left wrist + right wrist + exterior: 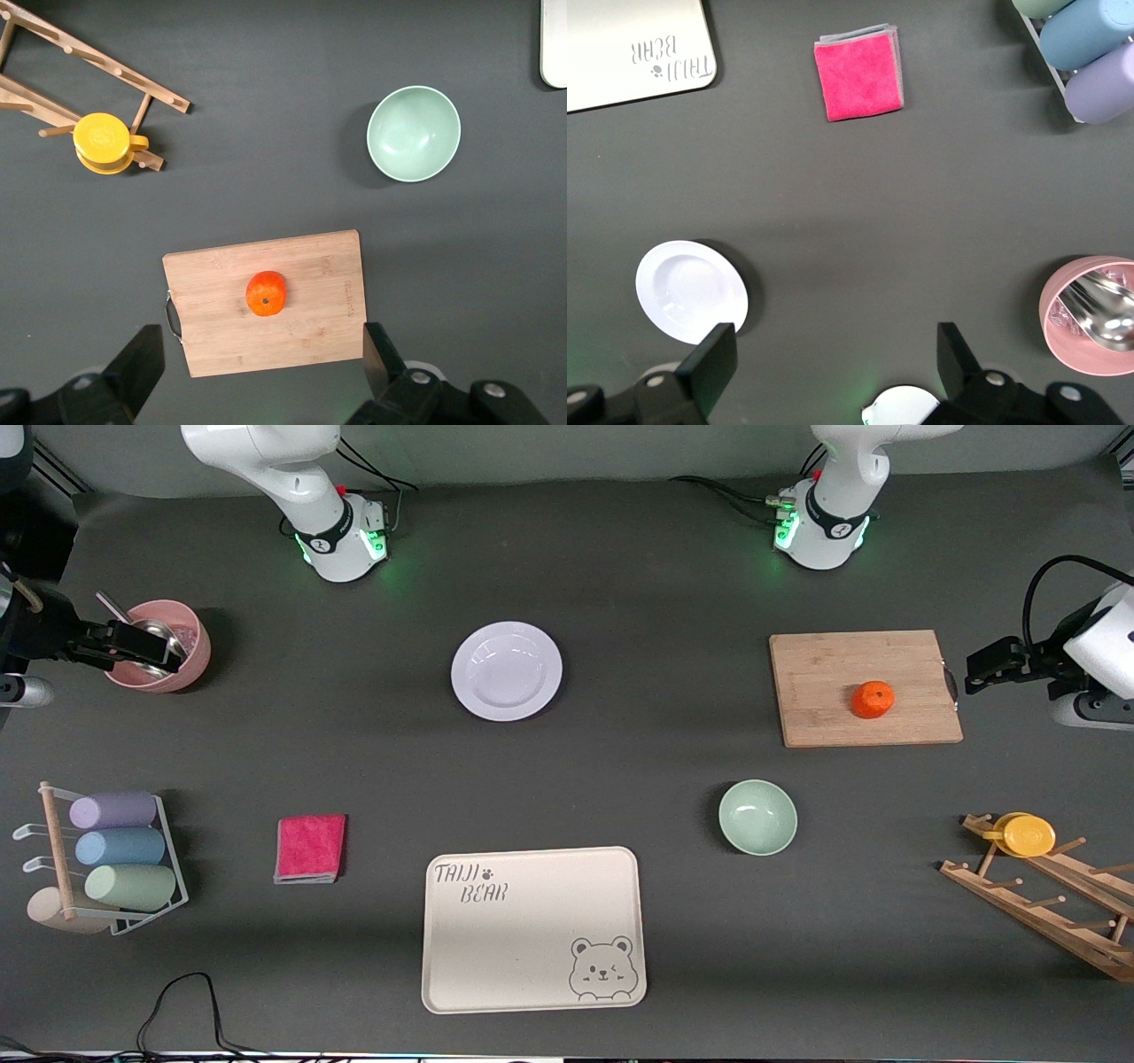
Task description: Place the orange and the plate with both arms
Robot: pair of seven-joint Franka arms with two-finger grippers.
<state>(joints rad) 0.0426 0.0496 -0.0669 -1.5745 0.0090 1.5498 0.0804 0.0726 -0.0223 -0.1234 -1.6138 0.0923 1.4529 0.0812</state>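
Note:
The orange lies on a wooden cutting board toward the left arm's end of the table. The white plate rests on the dark table near the middle, between the two bases. My left gripper hangs high in the air, open and empty, over the board's edge beside the orange. In the front view the left gripper shows at the edge past the board. My right gripper is also high, open and empty, over bare table between the plate and a pink cup; in the front view the right gripper shows by that cup.
A pale green bowl and a cream bear tray lie nearer the front camera. A pink cloth and a wire rack of cups are toward the right arm's end. A wooden rack with a yellow cup is toward the left arm's end.

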